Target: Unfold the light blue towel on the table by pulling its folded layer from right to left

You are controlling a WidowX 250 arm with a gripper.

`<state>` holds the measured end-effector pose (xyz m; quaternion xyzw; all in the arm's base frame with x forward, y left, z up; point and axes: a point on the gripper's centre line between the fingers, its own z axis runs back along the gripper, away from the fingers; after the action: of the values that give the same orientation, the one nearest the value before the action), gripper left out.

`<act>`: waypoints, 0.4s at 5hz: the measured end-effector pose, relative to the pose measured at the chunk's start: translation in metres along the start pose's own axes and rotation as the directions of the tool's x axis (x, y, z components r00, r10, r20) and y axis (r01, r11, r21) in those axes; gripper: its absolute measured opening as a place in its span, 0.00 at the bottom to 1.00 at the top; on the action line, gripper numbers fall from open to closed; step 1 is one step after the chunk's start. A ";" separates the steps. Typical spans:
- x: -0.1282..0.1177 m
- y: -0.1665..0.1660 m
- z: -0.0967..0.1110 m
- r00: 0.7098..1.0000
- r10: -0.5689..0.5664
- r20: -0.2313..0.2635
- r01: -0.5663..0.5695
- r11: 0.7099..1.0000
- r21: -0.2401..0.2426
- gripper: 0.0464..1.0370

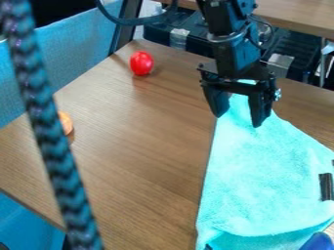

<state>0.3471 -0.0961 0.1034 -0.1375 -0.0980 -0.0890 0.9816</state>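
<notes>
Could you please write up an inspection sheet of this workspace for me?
Surface: brown wooden table.
Job's things: turquoise cloth spread on the table's right side.
Clutter: red rounded object near the far left edge; orange object partly behind the braided cord; dark strip at the cloth's right; blue object in the bottom right corner.
Claw: open at the cloth's far end; contact cannot be told.
Cables: braided cord crossing the left foreground; black cable looping above.
Surroundings: blue fabric panel at left.
</notes>
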 end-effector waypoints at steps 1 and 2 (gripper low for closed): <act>-0.003 0.003 -0.010 0.999 0.013 -0.031 -0.013 1.000 0.004 0.96; -0.008 -0.021 -0.024 0.997 -0.025 -0.075 0.026 0.999 0.022 0.96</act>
<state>0.3393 -0.1216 0.0848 -0.1215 -0.0640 -0.1054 0.9849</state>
